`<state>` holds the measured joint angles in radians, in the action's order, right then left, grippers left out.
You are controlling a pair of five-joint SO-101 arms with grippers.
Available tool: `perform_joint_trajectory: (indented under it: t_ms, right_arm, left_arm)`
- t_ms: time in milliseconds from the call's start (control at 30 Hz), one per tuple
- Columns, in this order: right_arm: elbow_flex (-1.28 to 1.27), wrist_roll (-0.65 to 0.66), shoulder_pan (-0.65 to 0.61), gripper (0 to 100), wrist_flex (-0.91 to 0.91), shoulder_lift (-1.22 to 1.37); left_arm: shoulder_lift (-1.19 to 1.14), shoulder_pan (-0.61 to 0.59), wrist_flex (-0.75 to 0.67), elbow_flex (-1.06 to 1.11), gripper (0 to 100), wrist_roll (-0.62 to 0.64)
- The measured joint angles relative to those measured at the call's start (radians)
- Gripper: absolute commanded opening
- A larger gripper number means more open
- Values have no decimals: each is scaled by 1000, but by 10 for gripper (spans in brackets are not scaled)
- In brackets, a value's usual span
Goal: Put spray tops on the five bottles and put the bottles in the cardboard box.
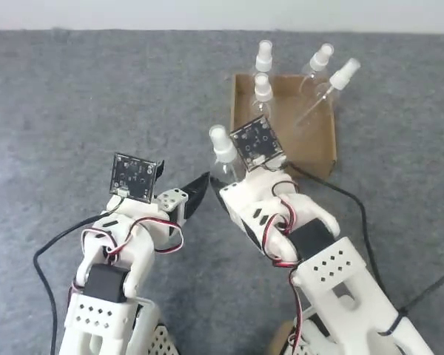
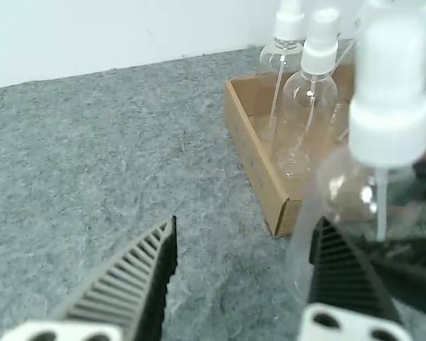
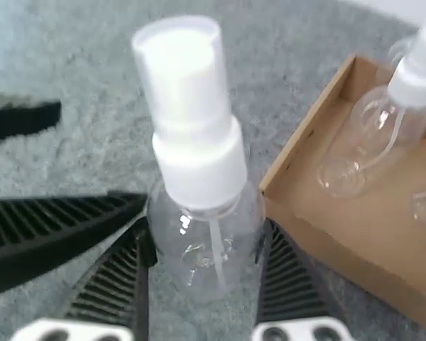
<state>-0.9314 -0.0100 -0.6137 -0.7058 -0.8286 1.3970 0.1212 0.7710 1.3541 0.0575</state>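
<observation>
Surface: grey felt-like worktop [image 1: 74, 96], white wall [image 1: 207, 13] along its far edge.
Held bottle: clear round bottle [image 3: 192, 213], upright, on the worktop side of the box's near-left corner, outside the box. Just beside the box wall; whether it touches the wall or the worktop, can't tell.
Spray top: white spray top [image 3: 188, 114] is on the held bottle, dip tube visible down through the clear body.
Right hand: right hand [image 3: 206, 234] closed around the bottle's body, one black ribbed finger on each side of it, gripping below the neck.
Left hand: left hand [image 2: 246, 234] spread wide, nothing between its fingers. It sits just left of the held bottle; one finger is right up against the bottle's side, contact can't be told. The other finger is out over bare worktop.
Box: cardboard box [image 1: 320, 144], shallow, open on top, lying flat beyond the right hand, to the right of centre.
Other bottles: four other bottles [image 1: 263, 89] inside the box, each with a white spray top on. Two on the left side of the box, two towards the far right corner.
Cable: black cable [image 1: 348, 196] runs across the worktop beside the right arm, near the box's near-right corner.
</observation>
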Motion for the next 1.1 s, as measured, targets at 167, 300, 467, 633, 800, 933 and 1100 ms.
perform_joint_trajectory:
  t_ms: [167,300,467,633,800,933,1100]
  right_arm:
    - [-72,0,2,6,44,0]
    - [-173,0,2,6,167,0]
    - [-278,0,0,6,354,0]
    - [-284,2,2,6,384,0]
    - [-284,2,-15,6,388,0]
    - [-301,2,-78,6,390,5]
    - [-299,2,-87,6,390,81]
  left_arm:
    - [0,-51,0,0,279,0]
    - [0,-110,-23,0,279,37]
    - [0,-144,-32,0,279,55]
    - [0,-141,-32,0,279,57]
    - [0,-141,-32,0,279,58]
    - [0,-143,-32,0,279,58]
    - [0,-141,-32,0,279,58]
